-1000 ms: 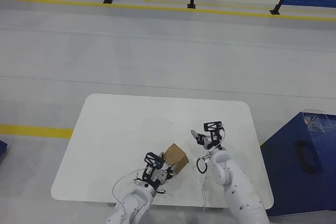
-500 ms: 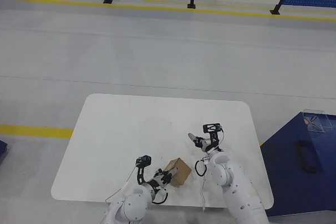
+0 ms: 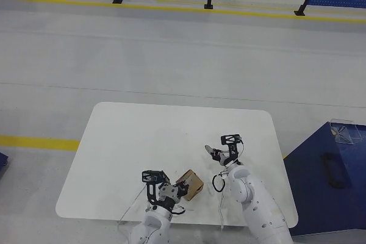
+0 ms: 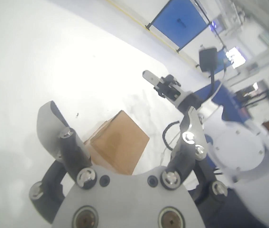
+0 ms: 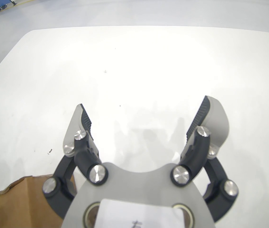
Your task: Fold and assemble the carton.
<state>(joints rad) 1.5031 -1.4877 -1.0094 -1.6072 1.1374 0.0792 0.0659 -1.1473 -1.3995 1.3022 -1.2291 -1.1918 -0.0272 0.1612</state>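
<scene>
A small brown carton [image 3: 191, 182] sits folded into a box near the front edge of the white table [image 3: 140, 134]. In the left wrist view the carton [image 4: 121, 141] lies low between my left gripper's [image 4: 119, 117] spread fingers, one finger [image 4: 51, 124] close beside its flap; the gripper is open. From above, the left gripper [image 3: 179, 191] is at the carton's front-left side. My right gripper [image 3: 215, 152] hovers open to the carton's back right, apart from it. In its own view the right gripper [image 5: 144, 103] holds nothing, and the carton [image 5: 27, 200] shows at a corner.
The table's front edge runs just in front of the carton. A blue panel [image 3: 329, 177] stands off the table's right side. The back and left of the tabletop are bare white surface.
The carton has moved a little toward the front edge and turned flatter. My left wrist has turned, staying at its front-left side. The right gripper edged slightly left.
</scene>
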